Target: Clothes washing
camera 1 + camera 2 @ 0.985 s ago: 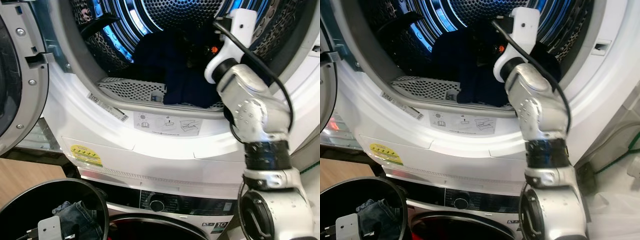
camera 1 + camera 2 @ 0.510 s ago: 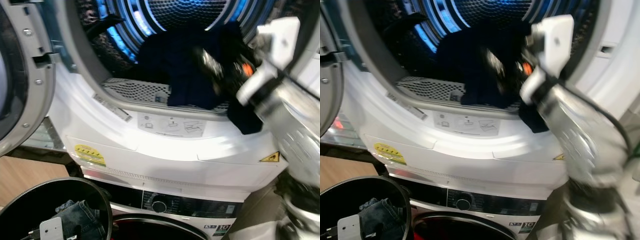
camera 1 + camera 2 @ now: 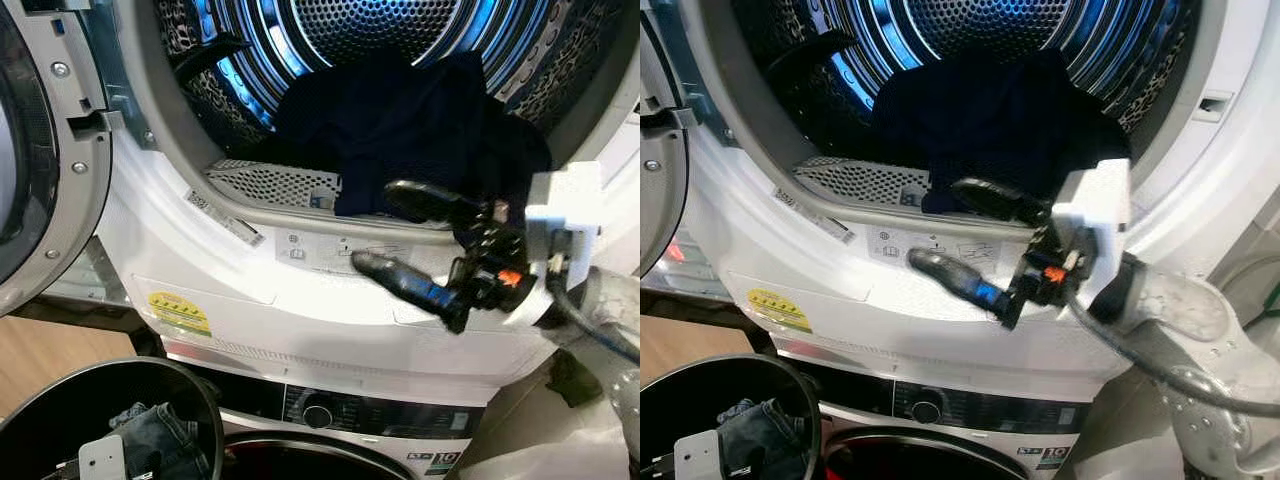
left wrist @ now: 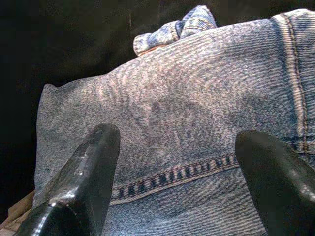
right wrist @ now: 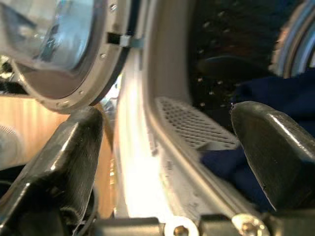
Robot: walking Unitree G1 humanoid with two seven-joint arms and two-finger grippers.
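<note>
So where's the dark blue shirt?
In the head views, the dark blue garment lies heaped inside the open drum, spilling toward its front rim, above the right claw.

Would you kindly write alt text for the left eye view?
The right gripper, open and empty, hangs before the open drum, where dark blue clothes lie. Below left, a black basket holds jeans.

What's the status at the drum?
Right gripper open, empty, outside drum. Dark clothes inside, draped over rim. Left gripper open over jeans in bin.
</note>
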